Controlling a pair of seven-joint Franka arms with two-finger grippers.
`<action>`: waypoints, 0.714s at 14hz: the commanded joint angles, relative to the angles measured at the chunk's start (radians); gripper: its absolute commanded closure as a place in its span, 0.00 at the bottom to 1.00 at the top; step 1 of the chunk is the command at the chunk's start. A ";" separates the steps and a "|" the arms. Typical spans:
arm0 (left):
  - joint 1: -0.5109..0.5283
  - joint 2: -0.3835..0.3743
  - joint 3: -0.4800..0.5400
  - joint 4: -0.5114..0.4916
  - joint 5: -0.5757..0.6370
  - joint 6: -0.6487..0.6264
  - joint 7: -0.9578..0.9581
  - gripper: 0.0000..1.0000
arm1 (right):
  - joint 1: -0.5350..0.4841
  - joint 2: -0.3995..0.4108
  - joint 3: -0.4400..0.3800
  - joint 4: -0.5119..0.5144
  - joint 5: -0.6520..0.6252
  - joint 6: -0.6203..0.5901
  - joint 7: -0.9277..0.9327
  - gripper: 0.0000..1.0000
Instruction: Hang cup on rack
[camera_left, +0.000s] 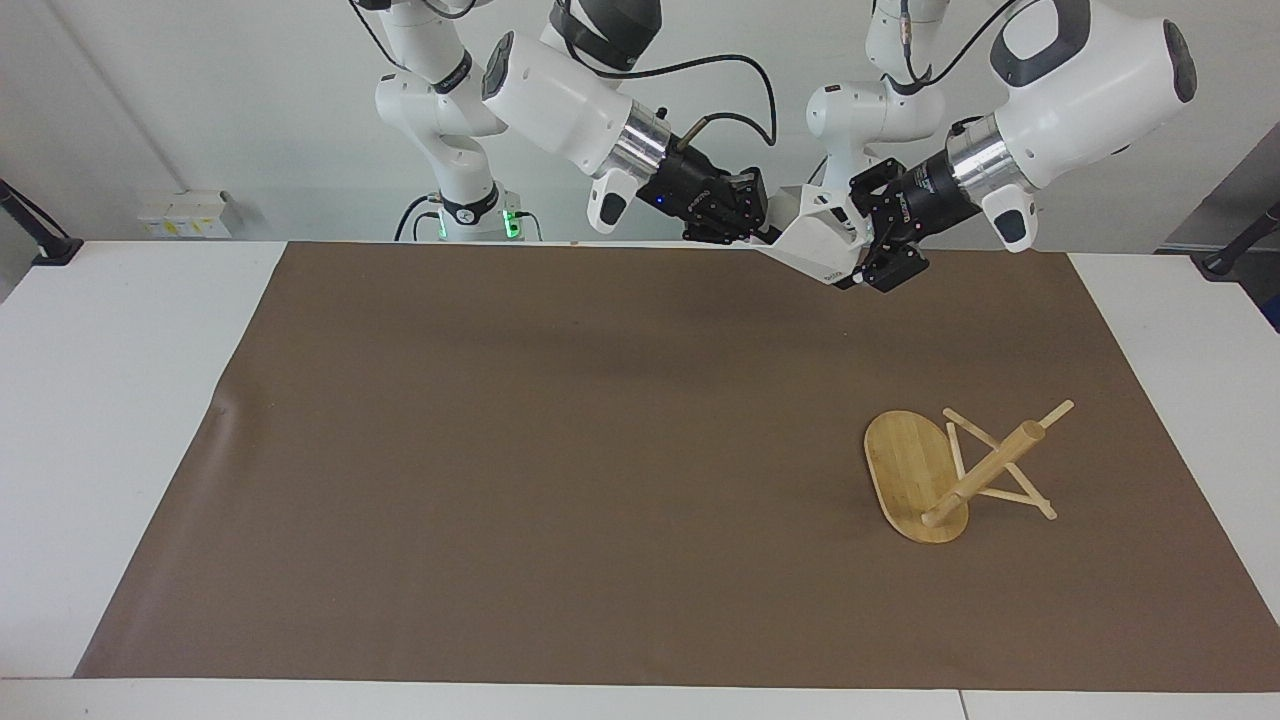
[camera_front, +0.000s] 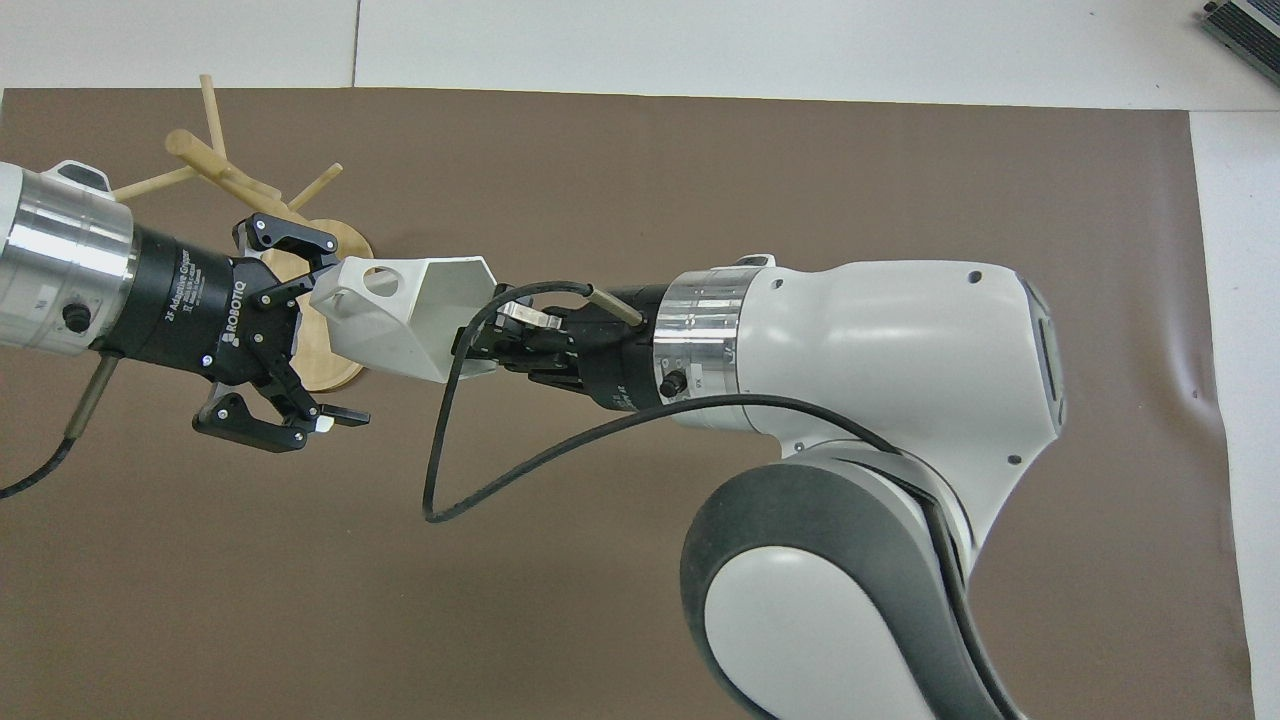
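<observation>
The white faceted cup (camera_left: 820, 240) (camera_front: 410, 315) hangs in the air over the robots' edge of the brown mat. My right gripper (camera_left: 765, 230) (camera_front: 480, 345) is shut on its rim end. The handle with its round hole points at my left gripper (camera_left: 868, 245) (camera_front: 335, 340), which is open with its fingers on either side of the handle end. One fingertip is close against the handle and the other stands well apart. The bamboo rack (camera_left: 915, 470) (camera_front: 215, 165) stands upright on the mat toward the left arm's end, with its pegs clear of the mat.
A brown mat (camera_left: 560, 450) covers most of the white table (camera_left: 110, 400). The right arm's black cable (camera_front: 440, 480) loops below its wrist. In the overhead view the left gripper covers part of the rack's oval base (camera_front: 335, 372).
</observation>
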 joint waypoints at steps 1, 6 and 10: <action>-0.014 -0.034 0.006 -0.034 -0.009 0.043 -0.019 0.00 | -0.006 -0.012 0.013 -0.018 0.016 0.007 0.008 1.00; -0.017 -0.040 0.005 -0.036 0.021 0.056 -0.031 0.00 | -0.006 -0.012 0.013 -0.019 0.015 0.007 0.005 1.00; -0.042 -0.042 0.003 -0.043 0.067 0.094 -0.051 0.00 | -0.006 -0.010 0.013 -0.019 0.016 0.007 0.005 1.00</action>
